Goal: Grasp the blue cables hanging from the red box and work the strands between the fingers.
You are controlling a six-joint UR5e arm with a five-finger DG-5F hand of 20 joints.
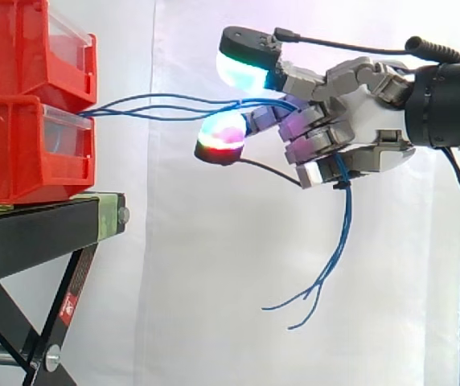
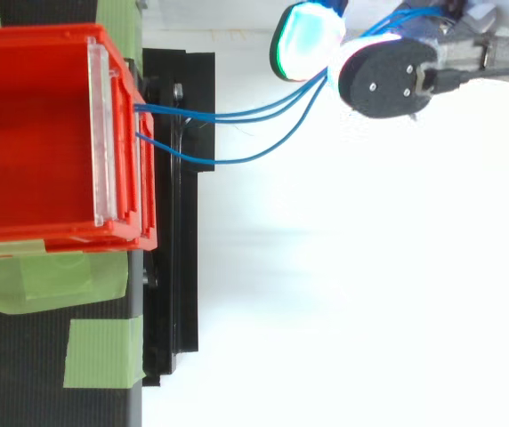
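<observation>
I see the hand (image 1: 365, 112) clenched around thin blue cables (image 1: 166, 107) stretched from the lower glossy red bin (image 1: 21, 157) at left; loose ends dangle beneath its palm.

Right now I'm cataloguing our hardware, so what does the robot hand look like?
The robot hand is built of white and grey blocky segments. Its thick rounded fingertips glow cyan-green and red-magenta, backed by black oval caps. A black cylindrical wrist sits behind it.
</observation>
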